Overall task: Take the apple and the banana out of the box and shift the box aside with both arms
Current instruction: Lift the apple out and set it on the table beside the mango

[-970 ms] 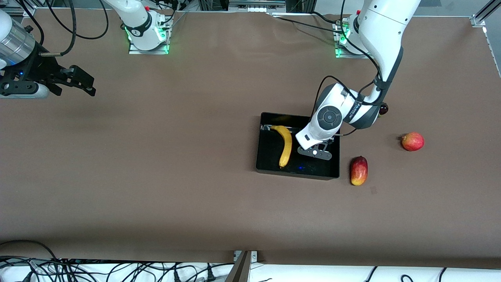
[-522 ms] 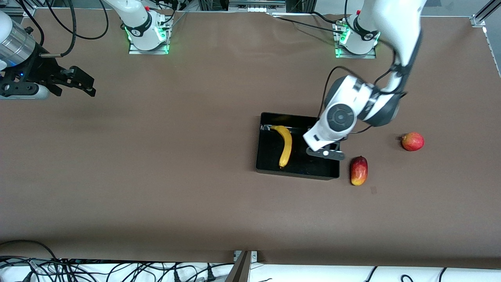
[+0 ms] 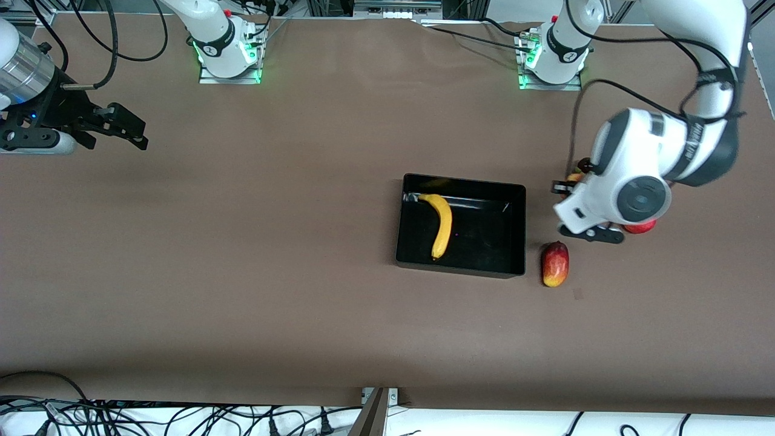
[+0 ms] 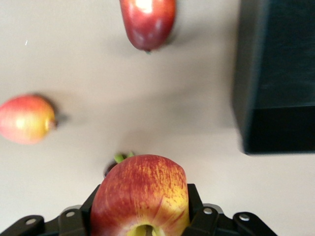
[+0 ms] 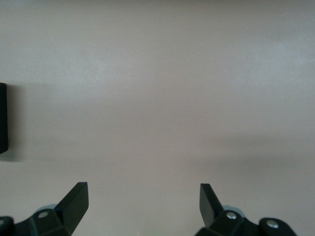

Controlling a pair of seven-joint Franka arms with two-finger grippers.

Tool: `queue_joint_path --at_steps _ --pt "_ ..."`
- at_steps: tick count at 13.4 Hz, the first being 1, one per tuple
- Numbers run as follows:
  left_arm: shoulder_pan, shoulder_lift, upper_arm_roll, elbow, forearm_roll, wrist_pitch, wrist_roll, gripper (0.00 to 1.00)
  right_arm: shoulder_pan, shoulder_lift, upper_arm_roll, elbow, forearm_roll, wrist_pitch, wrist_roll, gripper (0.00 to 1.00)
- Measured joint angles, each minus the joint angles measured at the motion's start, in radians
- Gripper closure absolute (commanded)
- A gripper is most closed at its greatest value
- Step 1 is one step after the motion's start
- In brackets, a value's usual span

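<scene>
Nearest the front camera on the brown table (image 3: 242,272), a mango (image 3: 555,263) lies just beside the black box (image 3: 460,269), toward the left arm's end. Inside the box rests the banana (image 3: 444,224), lengthwise along the side toward the right arm's end. Slightly farther away, a round red-yellow fruit (image 3: 642,228) sits on the table, partly hidden under the left arm's wrist. The left gripper (image 4: 141,209) hangs over the table outside the box, its fingers (image 4: 93,199) pressed to either side of the red apple (image 4: 140,187), with a dark mangosteen (image 3: 586,163) close by below. At the right arm's end, the right gripper (image 3: 130,130) waits over bare table, fingers (image 5: 74,201) spread apart.
</scene>
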Motion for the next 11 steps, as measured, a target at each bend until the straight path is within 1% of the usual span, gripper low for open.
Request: queue_joint_path --at_steps 2,3,5,6,7,8,9,11 --pt "0.043 -0.008 0.0 -0.161 0.0 0.201 0.078 0.79 0.0 0.0 0.0 0.0 0.0 0.0 0.0 0.0" --pt "0.045 -0.011 0.0 -0.23 0.0 0.271 0.088 0.79 0.0 0.0 0.0 0.0 0.0 0.0 0.0 0.0" --pt "0.037 -0.014 -0.006 -0.333 0.0 0.378 0.089 0.79 0.0 0.0 0.0 0.0 0.0 0.001 0.0 0.0" --pt "0.034 -0.014 -0.009 -0.373 0.0 0.425 0.089 0.76 0.0 0.0 0.0 0.0 0.0 0.001 0.0 0.0" --pt "0.031 -0.014 -0.011 -0.405 0.0 0.468 0.089 0.65 0.0 0.0 0.0 0.0 0.0 0.001 0.0 0.0" --pt "0.029 -0.014 -0.012 -0.43 0.0 0.505 0.089 0.34 0.0 0.0 0.0 0.0 0.0 0.001 0.0 0.0" --pt "0.027 -0.014 -0.013 -0.445 0.0 0.531 0.089 0.0 0.0 0.0 0.0 0.0 0.0 0.001 0.0 0.0" --pt "0.021 -0.013 -0.015 -0.456 0.0 0.551 0.091 0.0 0.0 0.0 0.0 0.0 0.0 0.001 0.0 0.0"
